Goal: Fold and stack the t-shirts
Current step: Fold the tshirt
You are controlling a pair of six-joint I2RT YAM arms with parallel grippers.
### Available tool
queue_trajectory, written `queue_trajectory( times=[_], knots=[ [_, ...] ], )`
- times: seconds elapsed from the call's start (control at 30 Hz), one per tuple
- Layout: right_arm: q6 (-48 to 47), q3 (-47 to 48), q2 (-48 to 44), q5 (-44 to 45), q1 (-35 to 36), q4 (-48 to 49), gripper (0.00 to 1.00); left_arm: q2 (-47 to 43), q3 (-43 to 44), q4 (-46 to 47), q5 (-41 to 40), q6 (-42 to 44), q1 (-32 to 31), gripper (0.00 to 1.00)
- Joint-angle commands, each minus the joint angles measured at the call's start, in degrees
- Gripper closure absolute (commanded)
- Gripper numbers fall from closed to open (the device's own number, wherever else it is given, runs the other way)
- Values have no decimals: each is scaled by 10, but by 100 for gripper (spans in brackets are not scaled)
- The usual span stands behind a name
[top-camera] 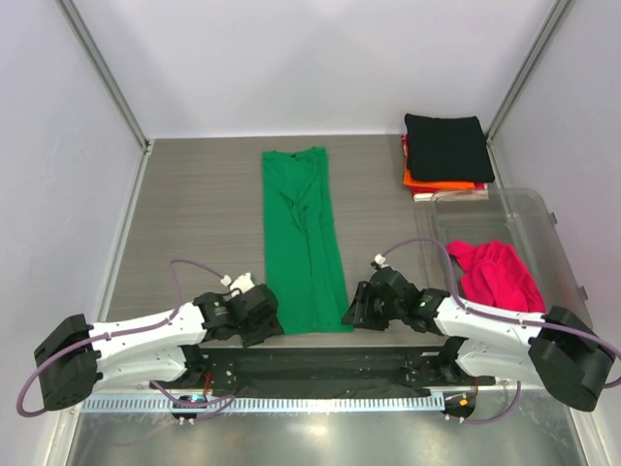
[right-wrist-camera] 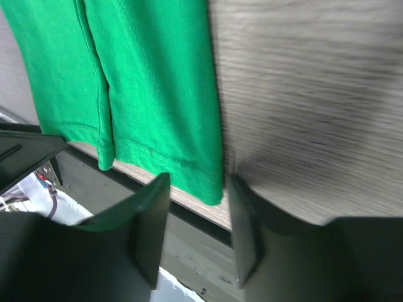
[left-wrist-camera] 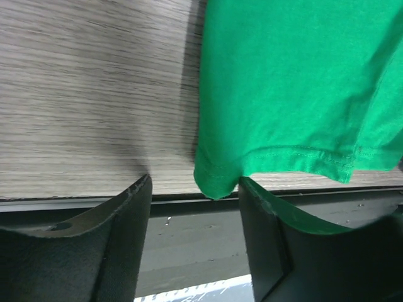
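Note:
A bright green t-shirt [top-camera: 305, 243] lies folded into a long narrow strip down the middle of the table, collar end far, hem near. My left gripper [top-camera: 264, 320] is open at the hem's near left corner [left-wrist-camera: 217, 179], which sits between its fingers. My right gripper [top-camera: 355, 311] is open at the near right corner [right-wrist-camera: 208, 185]. A stack of folded shirts stands at the far right, black [top-camera: 446, 146] on top of orange [top-camera: 437, 183] and red. A magenta-pink shirt [top-camera: 495, 275] lies crumpled in the bin.
A clear plastic bin [top-camera: 543, 218] stands at the right side of the table. The table's near edge [left-wrist-camera: 189, 198] runs just under both grippers. Grey walls enclose the table on three sides.

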Motion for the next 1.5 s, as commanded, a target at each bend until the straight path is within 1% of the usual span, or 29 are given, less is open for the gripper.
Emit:
queue_trajectory(
  times=[0.0,0.07,0.1,0.17,0.2,0.23,0.27,0.33,0.37,0.4,0.43,0.5,0.57,0.6,0.73,0.83,0.9,0.93,1.03,1.07,1.13,1.17,1.2,1.27,1.3,1.33,1.37,1.4,1.47],
  knots=[
    [19,-11,25,13,15,45,57,5,-16,18,-34,-37,-15,44],
    [19,-10,38,15,20,45,65,4,-24,19,-39,-45,-21,48],
    [19,-10,40,15,21,43,70,4,-26,20,-41,-47,-22,51],
    [20,-13,38,19,22,41,74,4,-35,25,-46,-55,-29,58],
    [21,-17,37,19,22,41,79,2,-39,27,-48,-56,-29,60],
    [22,-19,35,19,23,41,81,2,-40,29,-48,-56,-30,63],
    [23,-22,33,19,23,41,83,2,-40,31,-49,-55,-30,72],
    [23,-26,29,17,24,41,91,2,-39,33,-55,-54,-31,82],
    [23,-27,26,14,25,40,93,1,-38,33,-56,-51,-32,95],
    [23,-27,23,13,24,39,96,1,-34,32,-56,-49,-34,99],
    [23,-26,19,12,26,27,99,1,-31,31,-60,-48,-42,100],
    [23,-19,-2,16,29,11,99,1,-17,25,-69,-54,-57,100],
    [25,-13,-22,22,32,-24,99,4,-1,-2,-80,-63,-80,100],
    [27,-4,-40,29,36,-37,99,5,20,-12,-84,-70,-88,100],
    [37,27,-85,47,44,-112,99,16,89,-97,-119,-82,-131,100],
    [37,68,-102,68,44,-157,99,18,143,-150,-142,-74,-136,100],
    [27,109,-103,77,44,-178,99,14,181,-174,-169,-68,-136,100],
    [22,123,-100,106,44,-193,99,13,193,-192,-178,-60,-137,100],
    [-6,184,-73,137,44,-225,99,10,239,-228,-226,-47,-133,100],
    [-14,200,-50,159,41,-234,99,9,249,-236,-235,-35,-130,100],
    [-42,246,-25,171,29,-248,99,11,270,-248,-247,-19,-107,100],
    [-52,260,1,176,24,-249,99,12,273,-247,-244,3,-95,100],
    [-70,287,16,175,17,-250,99,12,278,-243,-238,14,-69,100],
    [-91,315,41,174,5,-251,99,17,279,-215,-220,46,-41,100],
    [-100,342,68,172,-12,-252,99,19,281,-207,-212,74,-24,100],
    [-119,353,81,166,-24,-252,99,28,284,-197,-198,89,11,100],
    [-129,365,94,161,-40,-252,99,33,288,-192,-192,104,31,100],
    [-137,387,119,147,-68,-252,99,40,295,-185,-185,133,70,100],
    [-167,428,148,133,-94,-250,99,61,309,-159,-158,166,109,100]
  ],
)
